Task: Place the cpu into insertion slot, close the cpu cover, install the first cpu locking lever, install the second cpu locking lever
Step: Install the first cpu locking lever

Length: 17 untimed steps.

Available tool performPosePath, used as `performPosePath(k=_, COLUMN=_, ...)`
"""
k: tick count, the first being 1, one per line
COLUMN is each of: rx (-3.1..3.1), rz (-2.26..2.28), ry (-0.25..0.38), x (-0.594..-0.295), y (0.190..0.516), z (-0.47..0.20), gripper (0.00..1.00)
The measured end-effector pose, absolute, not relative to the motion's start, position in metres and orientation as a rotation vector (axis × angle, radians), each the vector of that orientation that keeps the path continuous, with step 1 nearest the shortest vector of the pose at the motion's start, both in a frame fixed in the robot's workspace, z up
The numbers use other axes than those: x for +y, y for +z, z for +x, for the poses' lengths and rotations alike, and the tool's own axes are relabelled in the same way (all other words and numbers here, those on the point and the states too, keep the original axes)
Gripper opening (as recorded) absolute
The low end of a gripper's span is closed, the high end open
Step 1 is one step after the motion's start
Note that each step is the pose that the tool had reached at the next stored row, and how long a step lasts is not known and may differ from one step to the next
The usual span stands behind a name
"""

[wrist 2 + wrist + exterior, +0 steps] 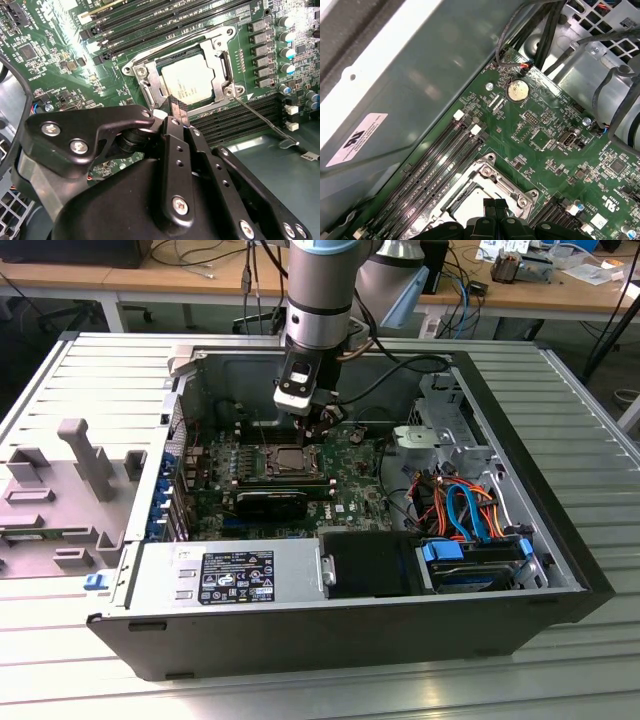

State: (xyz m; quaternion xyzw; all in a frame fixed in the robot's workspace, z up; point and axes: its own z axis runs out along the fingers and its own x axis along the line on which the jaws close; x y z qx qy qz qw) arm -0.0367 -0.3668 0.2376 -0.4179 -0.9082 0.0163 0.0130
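The cpu (187, 82) lies flat in the insertion slot (150, 92), its silver-grey top showing through the window of the cpu cover (220, 57), which is folded down over it. A thin metal locking lever (262, 120) sticks out from one socket corner, slanting away over the memory slots. My gripper (177, 107) is shut with nothing between its fingers, its tips right at the socket's edge beside the cpu. In the first wrist view the fingertips (490, 205) hang over the socket frame (492, 177). In the exterior view the gripper (318, 430) sits just above the socket (290, 460).
Long black memory slots (150, 25) flank the socket. A black heatsink block (272, 504) lies nearby on the green board (555, 150). Coloured cables (465, 505) and drive bays fill the case at the exterior view's right. A power supply (235, 575) sits at the front.
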Motion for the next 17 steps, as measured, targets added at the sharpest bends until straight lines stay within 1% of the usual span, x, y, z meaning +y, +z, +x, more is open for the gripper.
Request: performPosePath(k=17, rx=-2.84, rz=-1.276, ry=0.044, x=-0.3668, y=0.2376, z=-0.0367, gripper=0.11)
